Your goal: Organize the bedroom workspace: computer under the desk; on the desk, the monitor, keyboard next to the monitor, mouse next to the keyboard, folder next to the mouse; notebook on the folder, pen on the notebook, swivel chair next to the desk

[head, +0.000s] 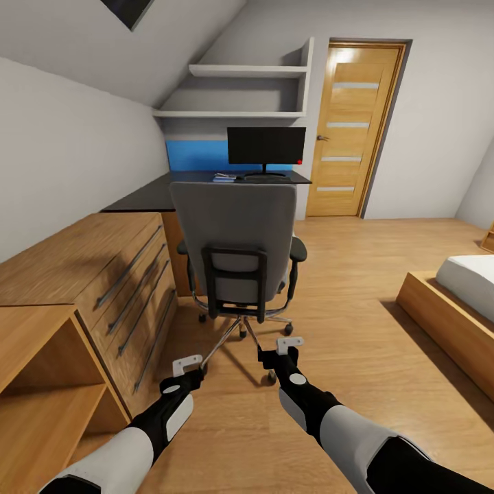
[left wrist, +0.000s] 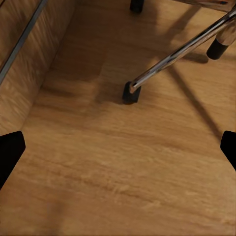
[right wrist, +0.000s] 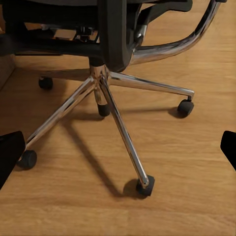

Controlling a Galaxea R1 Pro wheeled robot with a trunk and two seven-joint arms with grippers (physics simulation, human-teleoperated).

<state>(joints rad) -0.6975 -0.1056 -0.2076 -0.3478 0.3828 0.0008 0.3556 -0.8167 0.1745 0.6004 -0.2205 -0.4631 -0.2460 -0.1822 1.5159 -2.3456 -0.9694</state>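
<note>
The swivel chair (head: 234, 237) stands mid-room with its grey back towards me, hiding its seat. Behind it runs the black desk (head: 140, 197), and the monitor (head: 266, 145) stands on its far end. A small pale flat thing (head: 224, 177) lies left of the monitor's foot, too small to name. The keyboard lies in front of the monitor; the computer is hidden or out of view. My left gripper (head: 186, 365) (left wrist: 118, 147) hangs open over the floor by one chair caster (left wrist: 130, 93). My right gripper (head: 289, 345) (right wrist: 118, 147) is open, facing the chair's silver star base (right wrist: 105, 91).
A light wooden drawer cabinet (head: 103, 267) and an open shelf unit (head: 41, 391) line the left. A bed (head: 460, 295) sits at the right, with open wooden floor between it and the chair. A door (head: 353, 130), wall shelves (head: 240, 92) and a blue wall panel (head: 195, 155) are at the back.
</note>
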